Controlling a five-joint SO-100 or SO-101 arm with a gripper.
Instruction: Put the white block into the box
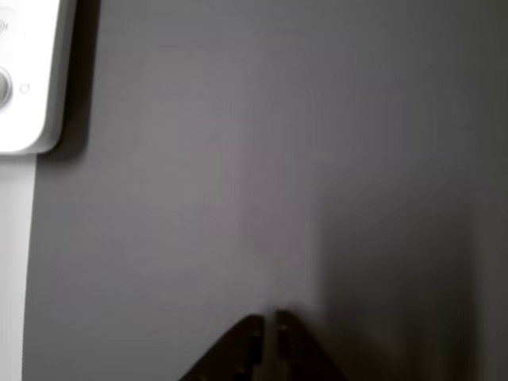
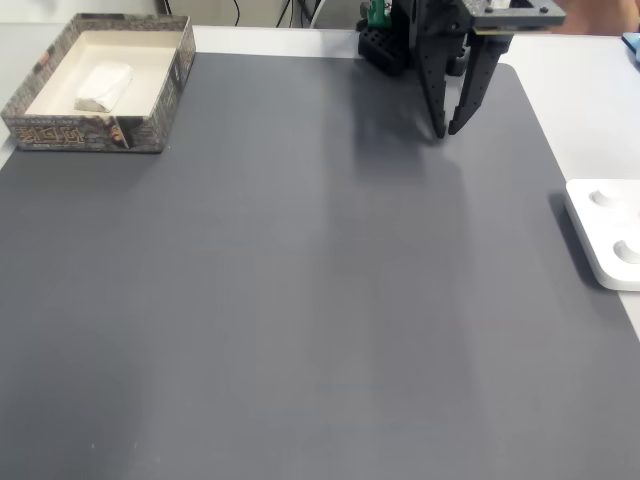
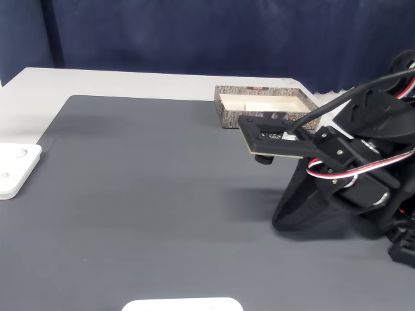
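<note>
White block (image 2: 103,86) lies inside the box (image 2: 160,105) at the far left corner of the grey mat (image 2: 300,300) in a fixed view. The print on the box rim is too blurred to read. The tool (image 2: 446,130) hangs empty over the mat's far right, well apart from the box, its jaws nearly together. A white device (image 2: 610,235) sits on the tabletop (image 2: 580,100) at the mat's right edge.

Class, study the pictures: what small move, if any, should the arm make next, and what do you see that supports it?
Probably none beyond resting where it is. The white block already lies inside the box at the mat's far corner, and the pincer hangs near its base over the bare grey mat, tips close together, holding nothing.
</note>
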